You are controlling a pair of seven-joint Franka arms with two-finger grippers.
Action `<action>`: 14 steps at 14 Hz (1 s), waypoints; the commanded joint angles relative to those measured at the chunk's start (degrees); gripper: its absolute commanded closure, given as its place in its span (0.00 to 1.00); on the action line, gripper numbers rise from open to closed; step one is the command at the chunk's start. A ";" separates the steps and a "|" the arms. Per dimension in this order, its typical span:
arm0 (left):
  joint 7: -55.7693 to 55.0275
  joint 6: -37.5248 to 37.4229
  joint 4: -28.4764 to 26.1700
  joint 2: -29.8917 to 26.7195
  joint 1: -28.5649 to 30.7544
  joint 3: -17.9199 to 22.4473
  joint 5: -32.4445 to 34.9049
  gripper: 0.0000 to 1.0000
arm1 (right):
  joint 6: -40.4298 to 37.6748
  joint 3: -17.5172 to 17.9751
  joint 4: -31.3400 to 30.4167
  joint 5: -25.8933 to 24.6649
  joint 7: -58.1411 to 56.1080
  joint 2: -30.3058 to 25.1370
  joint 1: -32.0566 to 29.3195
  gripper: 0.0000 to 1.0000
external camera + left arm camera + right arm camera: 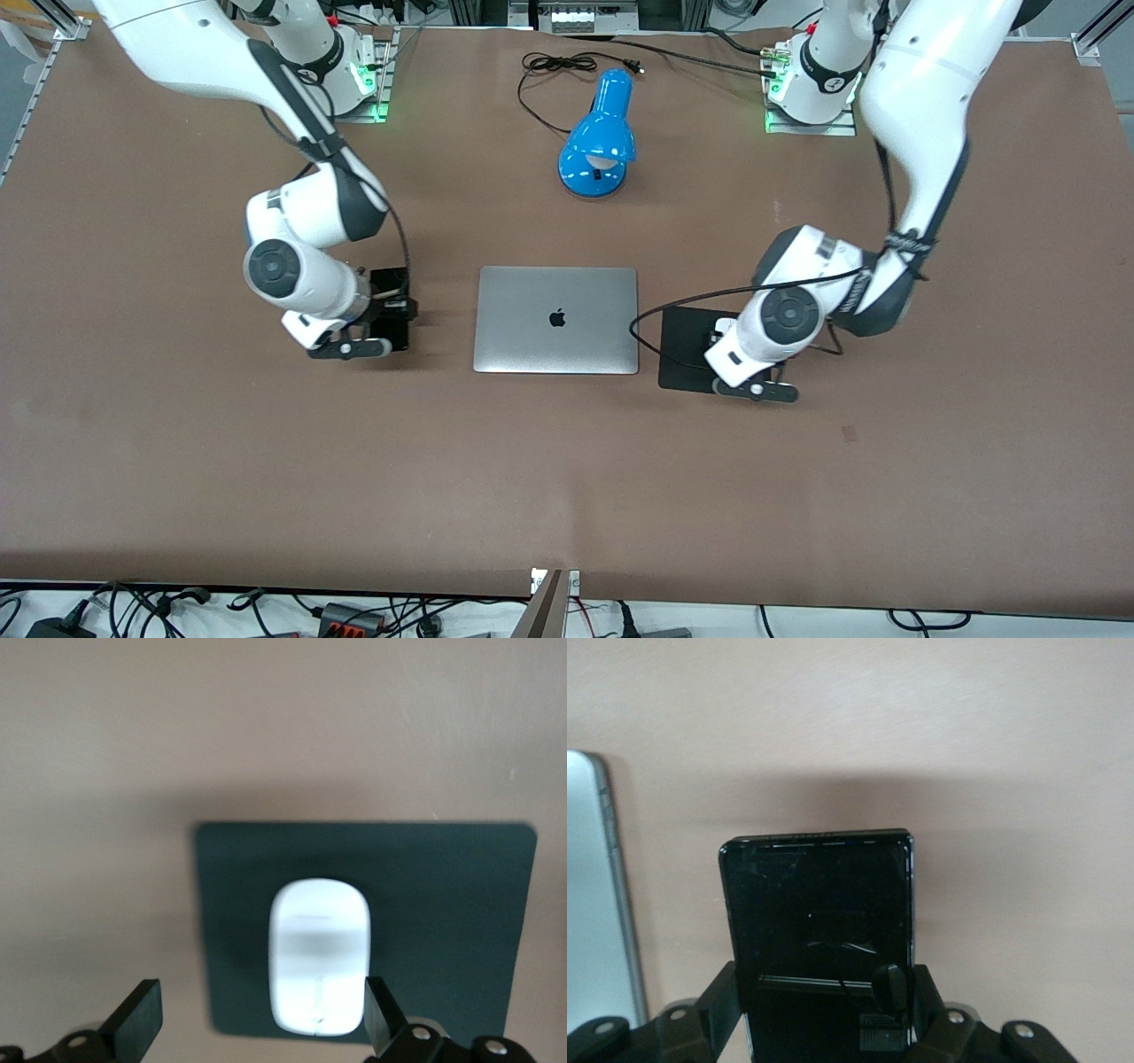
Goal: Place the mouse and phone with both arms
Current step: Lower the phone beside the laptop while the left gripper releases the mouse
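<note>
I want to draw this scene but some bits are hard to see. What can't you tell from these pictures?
- Front view: the mouse on the mouse pad is almost hidden under the left arm's wrist.
- Front view: the phone is mostly covered by the right pincer.
- Right wrist view: the laptop is cut off by the edge.
- Left wrist view: the left pincer fingers are cut off below.

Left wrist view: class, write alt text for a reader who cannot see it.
A white mouse lies on a dark mouse pad on a brown table. The left gripper is open above it, one finger past the pad's edge, the other finger beside the mouse, with a clear gap on the first finger's side.
</note>
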 commanded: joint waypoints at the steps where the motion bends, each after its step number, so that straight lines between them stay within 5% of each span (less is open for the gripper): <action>1: 0.42 -7.72 1.48 -8.35 3.26 -0.30 0.90 0.00 | 3.17 -0.36 0.87 -0.91 4.63 2.75 1.72 0.78; 3: 0.16 -9.85 1.39 -14.07 7.03 -0.66 -0.42 0.00 | 4.76 -0.63 0.96 -1.53 7.27 4.07 3.22 0.78; 5: 0.59 -13.71 1.48 -19.87 12.21 -0.66 -9.79 0.00 | 6.78 -0.63 1.22 -2.14 10.87 5.39 4.28 0.78; 8: 8.99 -19.68 2.96 -26.20 16.01 -0.48 -11.33 0.00 | 8.28 -0.72 1.31 -7.57 14.23 6.45 5.51 0.78; 13: 10.78 -24.27 2.00 -28.51 16.10 -0.92 -10.97 0.00 | 8.63 -0.72 1.40 -8.12 14.41 7.41 5.60 0.76; 14: 11.58 -24.36 0.96 -28.68 16.80 -0.83 -10.89 0.00 | 8.90 -0.72 1.57 -7.69 14.75 7.41 5.51 0.36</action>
